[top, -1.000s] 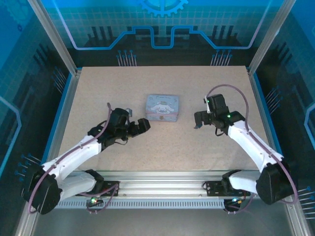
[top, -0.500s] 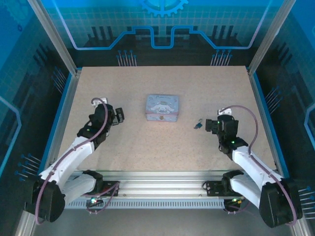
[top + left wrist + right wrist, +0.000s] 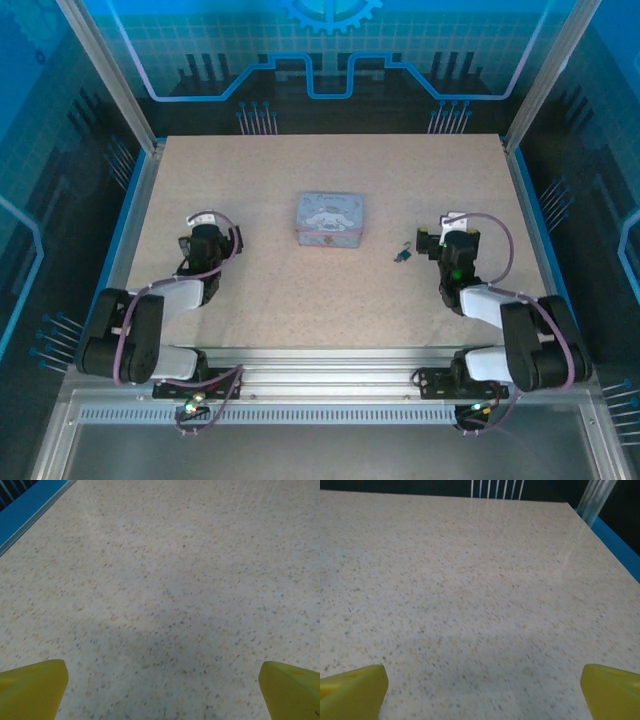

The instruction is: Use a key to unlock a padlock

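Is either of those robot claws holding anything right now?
No: the left gripper and the right gripper both stand open over the speckled table, with nothing between their yellow fingertips.

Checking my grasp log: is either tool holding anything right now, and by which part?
Nothing is held. The left tool and right tool are open; the padlock lies on the table.

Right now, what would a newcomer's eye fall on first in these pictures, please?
The pale blue cartoon-printed tin stands out at the middle of the speckled table. Right of it, toward the table's right side, lies a tiny dark padlock. The left gripper and right gripper are both open, their yellow fingertips wide apart above the tabletop.
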### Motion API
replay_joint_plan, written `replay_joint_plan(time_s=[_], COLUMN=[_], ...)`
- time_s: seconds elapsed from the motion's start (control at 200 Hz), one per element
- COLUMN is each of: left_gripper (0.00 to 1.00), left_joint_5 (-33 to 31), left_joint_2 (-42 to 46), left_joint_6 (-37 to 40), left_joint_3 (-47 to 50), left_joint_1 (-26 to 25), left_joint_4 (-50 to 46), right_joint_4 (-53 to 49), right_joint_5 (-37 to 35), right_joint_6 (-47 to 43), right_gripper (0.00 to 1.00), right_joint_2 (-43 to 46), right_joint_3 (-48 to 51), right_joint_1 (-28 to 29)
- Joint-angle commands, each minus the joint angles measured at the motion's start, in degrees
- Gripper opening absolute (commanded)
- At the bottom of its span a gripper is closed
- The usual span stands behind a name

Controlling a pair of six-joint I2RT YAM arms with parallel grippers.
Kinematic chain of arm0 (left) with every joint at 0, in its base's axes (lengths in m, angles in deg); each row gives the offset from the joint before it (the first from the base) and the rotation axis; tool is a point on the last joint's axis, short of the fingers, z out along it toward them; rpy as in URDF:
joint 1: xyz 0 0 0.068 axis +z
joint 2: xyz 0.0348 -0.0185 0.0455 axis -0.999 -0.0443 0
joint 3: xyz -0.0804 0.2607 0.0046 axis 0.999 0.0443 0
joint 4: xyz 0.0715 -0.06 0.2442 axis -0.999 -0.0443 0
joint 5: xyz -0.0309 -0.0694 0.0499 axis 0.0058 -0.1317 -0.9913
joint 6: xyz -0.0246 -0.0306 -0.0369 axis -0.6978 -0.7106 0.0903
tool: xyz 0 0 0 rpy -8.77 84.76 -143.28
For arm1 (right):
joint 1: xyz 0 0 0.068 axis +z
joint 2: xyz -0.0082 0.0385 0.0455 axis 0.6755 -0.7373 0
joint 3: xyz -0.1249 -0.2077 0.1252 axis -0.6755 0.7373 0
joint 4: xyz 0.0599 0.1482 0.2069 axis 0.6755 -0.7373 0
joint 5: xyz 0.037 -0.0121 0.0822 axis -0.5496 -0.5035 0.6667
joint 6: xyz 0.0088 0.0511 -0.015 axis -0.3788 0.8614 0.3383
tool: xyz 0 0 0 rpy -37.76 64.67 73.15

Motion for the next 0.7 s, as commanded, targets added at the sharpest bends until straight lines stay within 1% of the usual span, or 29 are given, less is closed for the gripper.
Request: replay_joint_plan(time_s=[0.0,0.035,0.05,0.07,0.085,0.115,0.135,0.155,0.195,0.245,0.275,0.525,0.695], left_gripper=[0.99,0.99,0.99,0.99,0.99,0.99,0.99,0.99,0.99,0.99,0.99,0.99,0.99], left_joint_5=[5.8,7.0,6.8,7.0,7.3,6.9,6.9,7.0,7.1,6.4,5.9,5.5,5.6], left_joint_2=[-4.5,-9.0,-11.4,-12.6,-11.7,-8.9,-7.8,-8.1,-10.0,-9.4,-10.0,-9.9,-9.9], left_joint_6=[4.0,4.0,4.7,5.4,5.1,3.8,3.3,3.5,5.1,5.3,5.7,5.9,6.3], left_joint_3=[4.1,7.3,8.4,9.1,9.1,7.4,5.7,4.3,1.9,2.6,2.2,2.5,2.7], left_joint_1=[1.7,2.4,2.5,2.4,2.4,2.4,2.4,2.4,2.2,1.5,1.3,0.9,0.6], left_joint_4=[22.0,32.0,38.2,40.9,38.8,30.1,25.5,23.9,23.0,23.2,23.5,23.9,24.3], right_joint_4=[5.9,7.6,9.6,10.7,8.4,2.8,4.4,6.6,4.1,5.8,4.3,3.9,4.3], right_joint_5=[7.1,7.2,6.8,5.5,4.6,5.8,7.0,6.6,4.9,4.7,5.3,7.4,7.0], right_joint_6=[-3.3,-3.5,-3.8,-3.6,-3.0,-1.6,-1.7,-2.3,-2.2,-2.5,-2.1,-2.1,-2.3], right_gripper=[1.0,1.0,1.0,1.0,1.0,1.0,1.0,1.0,1.0,1.0,1.0,1.0,1.0], right_joint_2=[-4.0,-6.8,-8.2,-9.1,-8.8,-7.3,-7.8,-8.2,-7.6,-8.1,-7.7,-7.8,-7.8], right_joint_3=[-2.0,-2.3,-2.3,-2.9,-3.8,-4.9,-4.5,-4.0,-4.7,-4.3,-4.6,-4.9,-4.7], right_joint_1=[-1.1,-1.1,-1.1,-1.1,-1.1,-1.8,-2.3,-2.1,-1.2,-1.1,-1.4,-2.2,-1.9])
